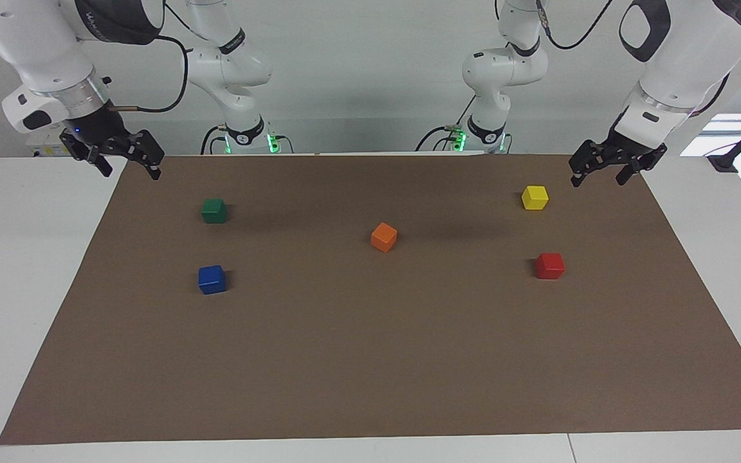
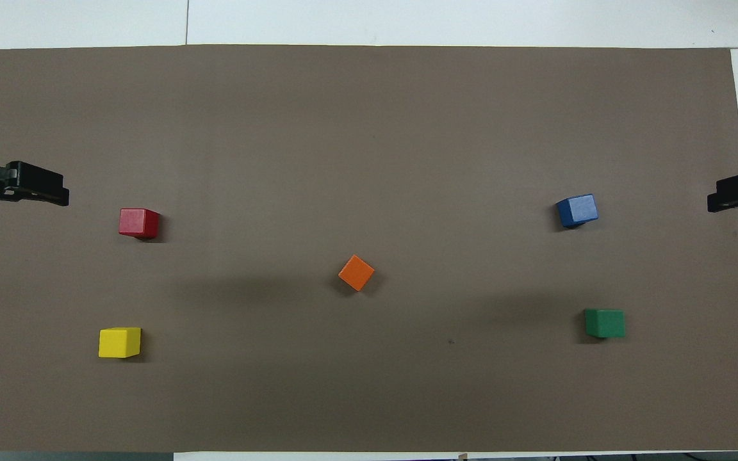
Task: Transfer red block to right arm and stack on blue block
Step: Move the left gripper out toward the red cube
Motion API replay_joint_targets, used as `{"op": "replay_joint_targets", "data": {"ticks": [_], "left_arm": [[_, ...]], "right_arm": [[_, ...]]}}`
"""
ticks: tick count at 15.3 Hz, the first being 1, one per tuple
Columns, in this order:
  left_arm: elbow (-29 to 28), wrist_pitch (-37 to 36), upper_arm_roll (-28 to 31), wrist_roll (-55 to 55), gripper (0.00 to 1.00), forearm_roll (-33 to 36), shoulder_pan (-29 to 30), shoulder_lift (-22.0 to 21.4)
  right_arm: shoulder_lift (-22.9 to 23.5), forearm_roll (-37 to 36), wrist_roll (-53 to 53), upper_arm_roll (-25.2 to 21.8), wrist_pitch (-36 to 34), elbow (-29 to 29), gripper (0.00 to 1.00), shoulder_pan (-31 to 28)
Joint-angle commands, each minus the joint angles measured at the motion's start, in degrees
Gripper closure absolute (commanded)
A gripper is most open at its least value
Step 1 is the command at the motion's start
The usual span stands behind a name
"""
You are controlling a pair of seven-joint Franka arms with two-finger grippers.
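The red block (image 1: 549, 265) (image 2: 139, 223) sits on the brown mat toward the left arm's end. The blue block (image 1: 212, 279) (image 2: 577, 210) sits on the mat toward the right arm's end. My left gripper (image 1: 599, 180) (image 2: 55, 192) hangs open and empty in the air over the mat's edge at its own end, apart from the red block. My right gripper (image 1: 131, 173) (image 2: 718, 202) hangs open and empty over the mat's edge at its own end, apart from the blue block.
An orange block (image 1: 384, 236) lies mid-mat. A yellow block (image 1: 534, 197) sits nearer to the robots than the red block. A dark green block (image 1: 214, 210) sits nearer to the robots than the blue block. The brown mat (image 1: 370, 360) covers the white table.
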Motion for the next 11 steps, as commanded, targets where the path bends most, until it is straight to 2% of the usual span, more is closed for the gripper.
{"op": "replay_joint_targets", "data": {"ticks": [1, 4, 11], "left_arm": [[-1.6, 1.3, 0.7, -0.5, 0.0, 0.7, -1.0, -1.1], [-2.4, 2.1, 0.7, -0.2, 0.0, 0.7, -1.0, -1.4], [-10.4, 11.7, 1.8, 0.0, 0.0, 0.7, -0.8, -2.2]], "right_arm": [[-0.3, -0.3, 0.9, 0.5, -0.1, -0.1, 0.0, -0.7], [-0.3, -0.3, 0.8, 0.5, -0.2, -0.3, 0.0, -0.5], [-0.4, -0.3, 0.8, 0.7, 0.6, -0.5, 0.0, 0.0]]}}
